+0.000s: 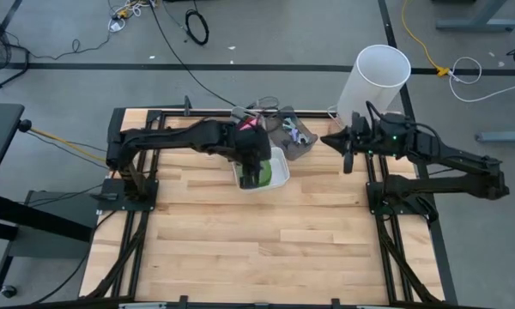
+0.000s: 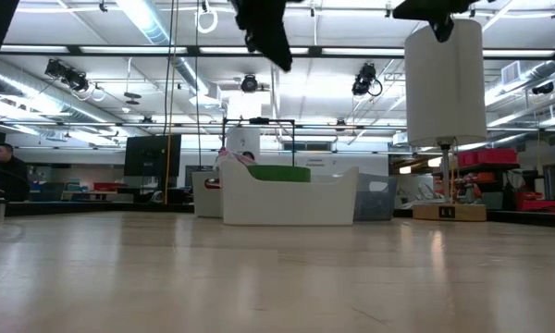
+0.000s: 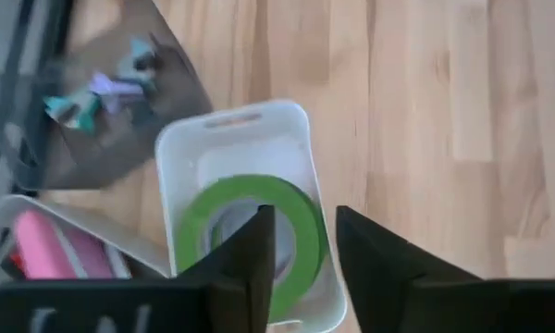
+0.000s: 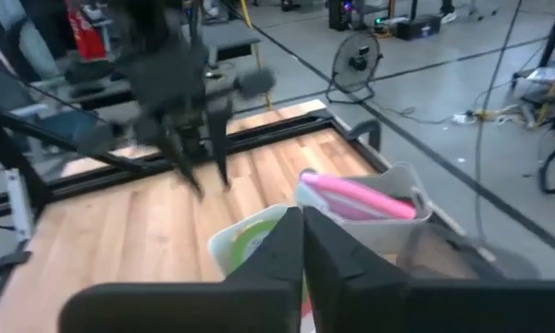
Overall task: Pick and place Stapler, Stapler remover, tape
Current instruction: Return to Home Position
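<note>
The left arm's jaws hang spread just above the white bin (image 1: 280, 168) at the far middle of the counter (image 1: 266, 249). A green tape (image 3: 250, 191) lies flat inside the bin. A pink stapler (image 3: 51, 245) sits in the gray bin (image 4: 398, 227) just beyond. The right arm's jaws, pressed together, hover by the counter's far right edge.

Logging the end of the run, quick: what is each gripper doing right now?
Left gripper: open, empty, above the green tape in the white bin.
Right gripper: shut, holding nothing.
</note>
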`<state>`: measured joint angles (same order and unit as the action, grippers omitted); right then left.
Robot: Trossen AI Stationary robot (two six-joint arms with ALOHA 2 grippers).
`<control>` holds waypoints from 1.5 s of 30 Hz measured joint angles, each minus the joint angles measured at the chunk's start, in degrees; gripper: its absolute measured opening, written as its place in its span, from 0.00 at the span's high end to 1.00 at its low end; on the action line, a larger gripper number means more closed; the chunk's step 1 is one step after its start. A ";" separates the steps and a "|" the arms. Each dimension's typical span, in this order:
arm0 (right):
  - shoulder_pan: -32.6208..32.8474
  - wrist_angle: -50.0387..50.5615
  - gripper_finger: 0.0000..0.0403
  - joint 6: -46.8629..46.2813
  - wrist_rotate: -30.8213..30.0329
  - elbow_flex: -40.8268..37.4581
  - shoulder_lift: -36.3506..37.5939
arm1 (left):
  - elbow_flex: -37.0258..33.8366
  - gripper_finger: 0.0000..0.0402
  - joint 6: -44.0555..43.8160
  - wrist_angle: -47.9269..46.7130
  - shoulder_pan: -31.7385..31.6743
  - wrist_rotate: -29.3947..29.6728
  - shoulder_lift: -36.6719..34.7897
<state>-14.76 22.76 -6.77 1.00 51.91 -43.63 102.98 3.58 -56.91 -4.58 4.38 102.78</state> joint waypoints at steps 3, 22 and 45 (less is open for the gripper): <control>1.52 -1.67 0.99 -1.79 0.37 -2.68 2.02 | 3.14 0.77 0.04 -0.59 -0.07 -0.43 -0.49; 17.05 -17.11 1.00 -5.38 -6.63 -21.72 11.96 | 16.00 0.97 3.30 -0.36 -0.46 -0.69 -0.70; 19.65 -37.36 1.00 1.28 -1.76 -46.55 22.67 | 16.00 0.95 1.39 -0.41 -0.67 0.94 -0.63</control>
<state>4.89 -14.59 -5.49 -0.76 5.36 -20.96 118.98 4.97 -57.32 -5.26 5.32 102.15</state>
